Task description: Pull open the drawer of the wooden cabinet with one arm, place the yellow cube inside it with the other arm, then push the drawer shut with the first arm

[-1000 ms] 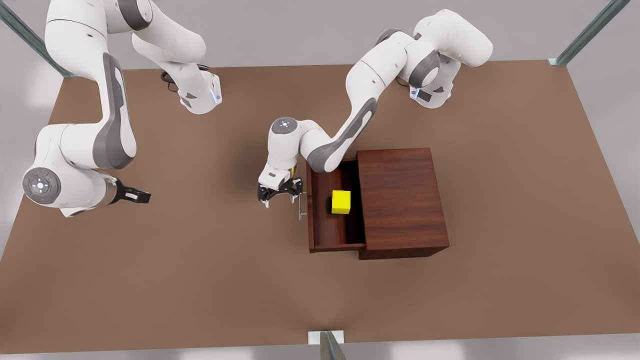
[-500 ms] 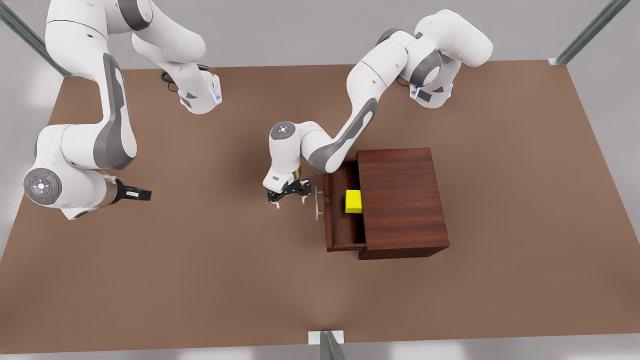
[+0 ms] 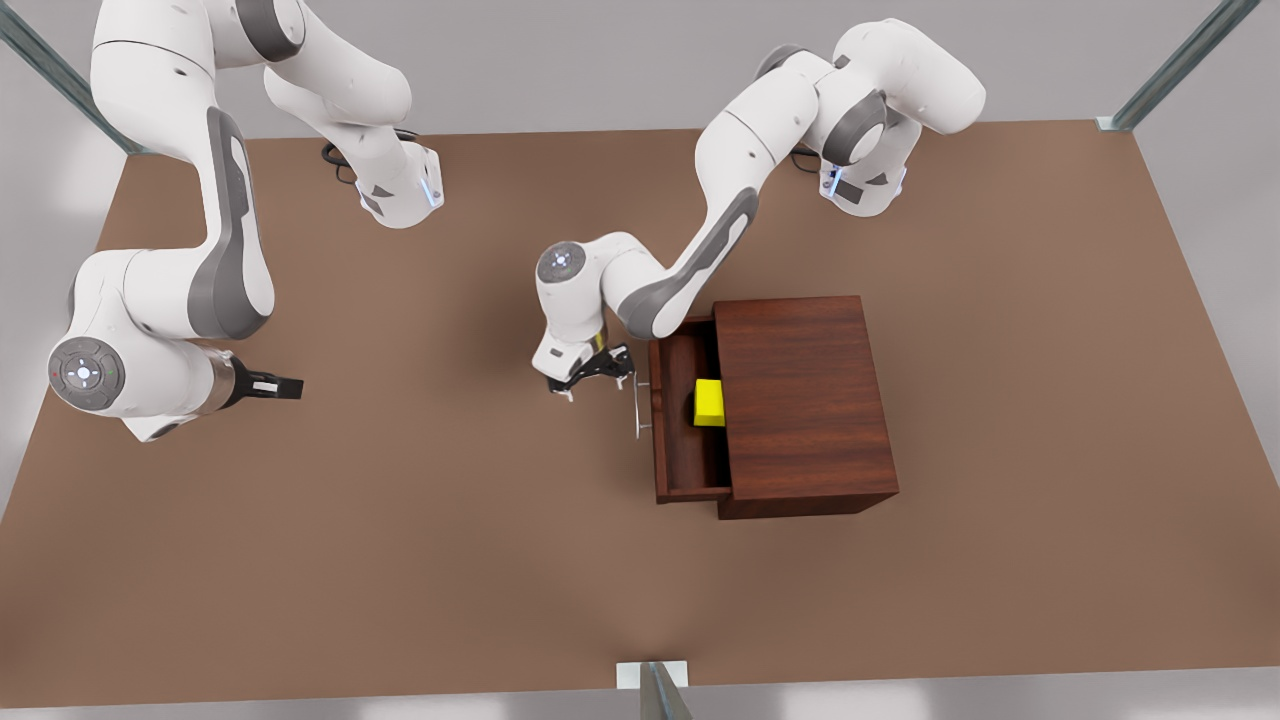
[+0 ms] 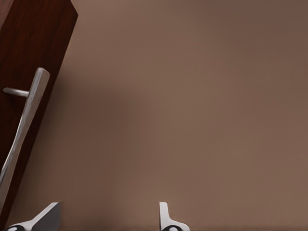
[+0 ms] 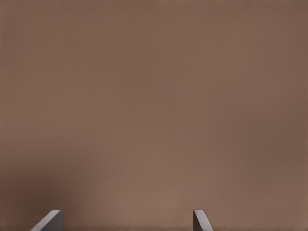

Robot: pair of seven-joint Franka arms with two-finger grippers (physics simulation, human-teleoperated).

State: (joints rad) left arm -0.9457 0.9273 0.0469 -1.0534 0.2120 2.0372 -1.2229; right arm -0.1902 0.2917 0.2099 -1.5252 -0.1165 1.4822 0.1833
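Drawer partly shut, push stalls beside handle

We see the drawer [image 3: 688, 440] in further than a second ago but unmoved over the last half second, yellow cube [image 3: 709, 402] inside, half under the wooden cabinet [image 3: 805, 400] top. Left gripper [image 3: 592, 372], fingers spread, empty, now sits just beside the silver handle [image 3: 637, 405] on the side away from the cabinet; closing remains unfinished. Right gripper [image 3: 268, 386], spread in its wrist view, waits well apart from the cabinet.

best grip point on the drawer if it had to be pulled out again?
Take the drawer by its thin silver bar handle, near the middle. The bar stands off the front panel on posts, so fingers fit either side. Come from the front view's left, where the open left hand already sits. The right hand waits far off, open.
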